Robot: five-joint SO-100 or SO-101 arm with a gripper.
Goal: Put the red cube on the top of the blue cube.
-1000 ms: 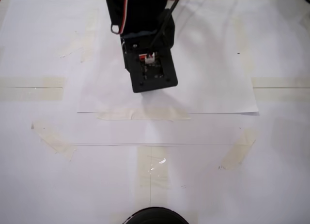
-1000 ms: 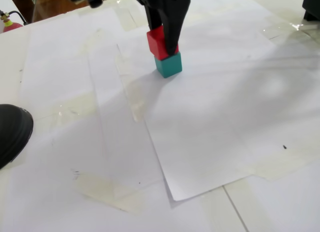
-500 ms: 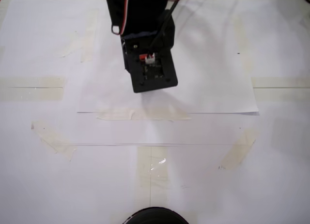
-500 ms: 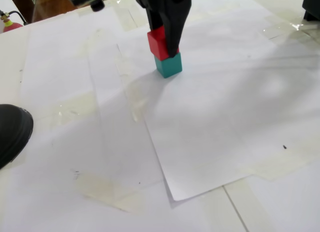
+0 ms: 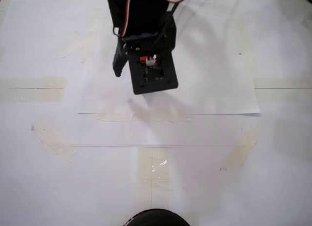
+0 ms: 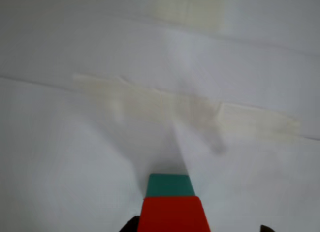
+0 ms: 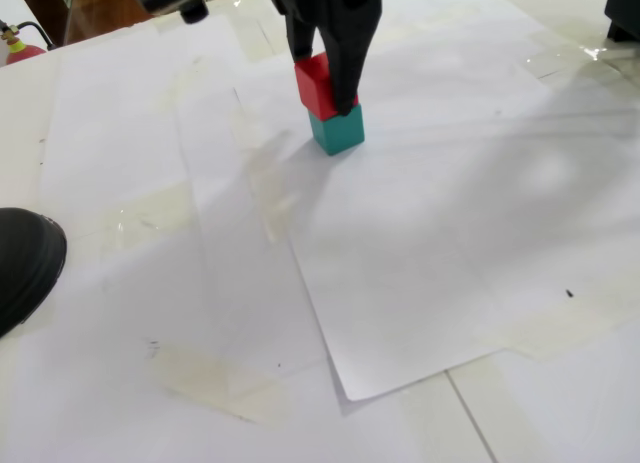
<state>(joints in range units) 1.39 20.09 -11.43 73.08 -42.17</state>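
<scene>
The red cube (image 7: 318,83) rests on top of the blue cube (image 7: 337,130), which is teal and stands on the white paper. My gripper (image 7: 322,81) straddles the red cube and is open: one finger (image 7: 347,68) stands in front of the cube, the other is off to its left. The wrist view shows the red cube (image 6: 172,214) at the bottom edge, the blue cube (image 6: 170,185) just beyond it, and a gap between cube and fingertip on the right. From above, the wrist housing (image 5: 151,72) hides both cubes, and one finger (image 5: 117,65) sticks out to its left.
White paper sheets (image 7: 430,243) are taped to the table with pale tape strips (image 5: 31,88). A black round object (image 5: 156,217) sits at the near edge, seen also as the dark shape (image 7: 25,263) at left. Another black item (image 7: 622,13) stands at top right.
The gripper has opened: one finger swung out to the left of the wrist housing in the top-down fixed view. The red cube stays on the blue cube.
</scene>
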